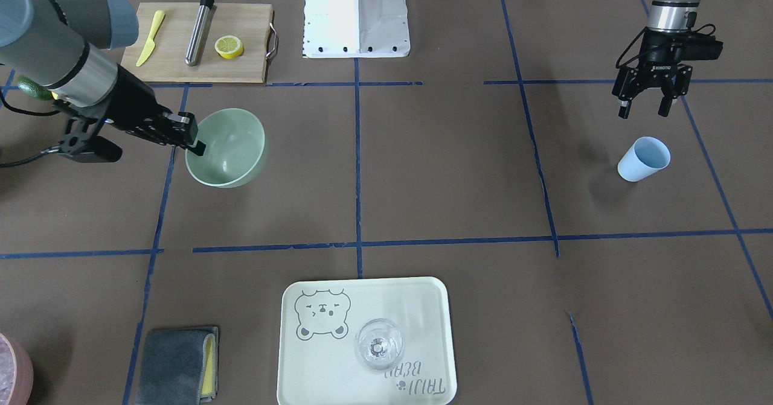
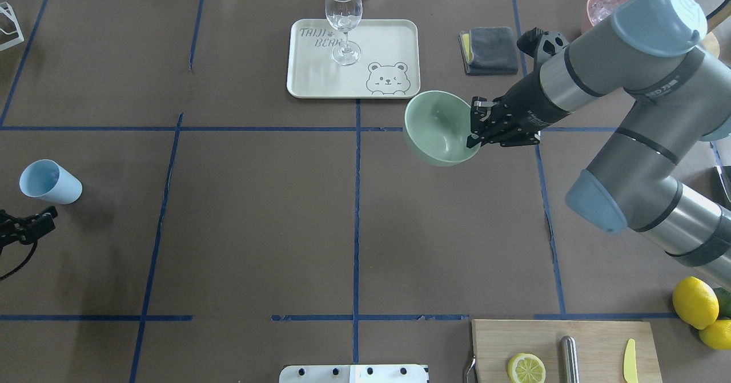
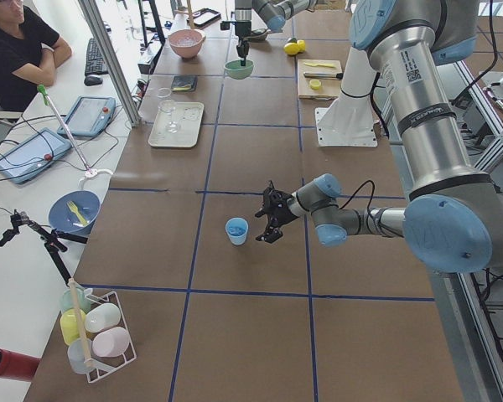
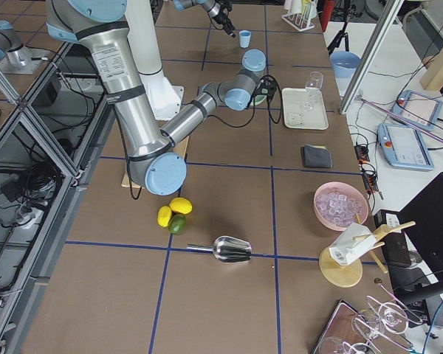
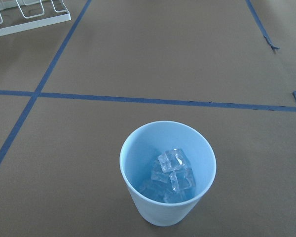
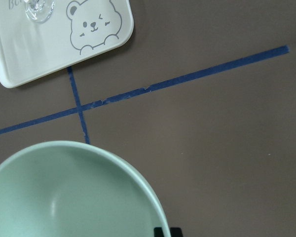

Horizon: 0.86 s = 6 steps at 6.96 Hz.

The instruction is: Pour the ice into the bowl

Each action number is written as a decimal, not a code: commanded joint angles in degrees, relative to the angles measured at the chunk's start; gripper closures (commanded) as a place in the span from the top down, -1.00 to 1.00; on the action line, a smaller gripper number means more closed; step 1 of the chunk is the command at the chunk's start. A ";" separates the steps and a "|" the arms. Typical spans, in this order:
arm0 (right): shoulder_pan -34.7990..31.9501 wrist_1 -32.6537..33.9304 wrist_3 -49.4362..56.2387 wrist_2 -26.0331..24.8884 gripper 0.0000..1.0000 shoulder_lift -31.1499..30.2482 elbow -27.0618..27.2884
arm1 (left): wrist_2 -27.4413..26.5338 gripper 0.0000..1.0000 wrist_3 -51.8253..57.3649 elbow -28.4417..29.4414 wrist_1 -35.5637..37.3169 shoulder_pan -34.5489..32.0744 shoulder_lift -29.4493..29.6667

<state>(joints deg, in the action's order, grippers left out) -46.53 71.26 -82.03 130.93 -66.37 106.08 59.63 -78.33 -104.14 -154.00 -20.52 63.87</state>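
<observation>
The pale green bowl (image 2: 437, 126) is tilted, with my right gripper (image 2: 477, 132) shut on its right rim; in the front view the same bowl (image 1: 226, 148) shows an empty inside. The right wrist view shows the bowl's (image 6: 64, 192) rim and one dark fingertip (image 6: 163, 231) at the bottom edge. The light blue cup (image 1: 644, 159) stands upright at the far left of the table. In the left wrist view the ice (image 5: 173, 173) lies in the bottom of the cup (image 5: 167, 207). My left gripper (image 1: 646, 106) hangs open a short way from the cup, on the robot's side, touching nothing.
A white bear tray (image 2: 320, 57) with a wine glass (image 2: 344, 20) lies beyond the bowl, a grey cloth (image 2: 490, 49) beside it. A pink bowl (image 2: 605, 3) stands at the far right. The cutting board (image 1: 199, 43) holds a lemon half, a yellow knife and a metal rod.
</observation>
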 commanded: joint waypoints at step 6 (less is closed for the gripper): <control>14.61 11.88 -2.00 -16.22 -1.00 14.51 -5.17 | -18.31 0.98 -0.15 16.23 -0.33 0.74 13.99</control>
<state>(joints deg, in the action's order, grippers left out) -33.28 82.90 -84.03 116.72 -53.50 102.37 44.02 -78.56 -90.64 -154.26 -19.78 75.88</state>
